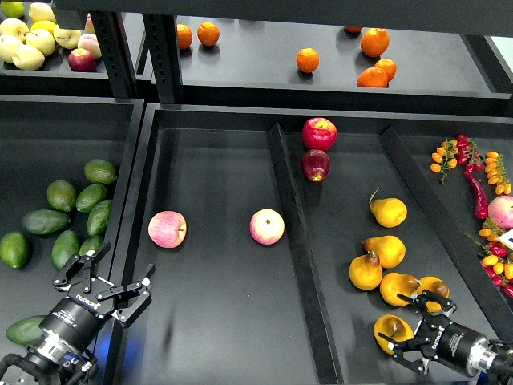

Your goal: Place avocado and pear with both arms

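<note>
The pear [390, 330], yellow-orange with a brown blotch, lies in the right tray [337, 265] at the front of a group of pears. My right gripper [416, 328] is open just right of it, fingertips at its side and not closed on it. The avocado [44, 222], dark green and elongated, lies in the left bin [48, 152] among several lighter avocados. My left gripper [107, 281] is open and empty, over the rim between the left bin and the centre tray, below and right of the avocados.
Two pink-yellow apples [167, 229] [267, 227] lie in the centre tray. Two red apples [318, 133] sit at the back of the right tray. Another avocado [24, 330] lies beside my left arm. Chillies and small fruit [477, 188] fill the far-right bin; oranges [373, 42] sit on the shelf.
</note>
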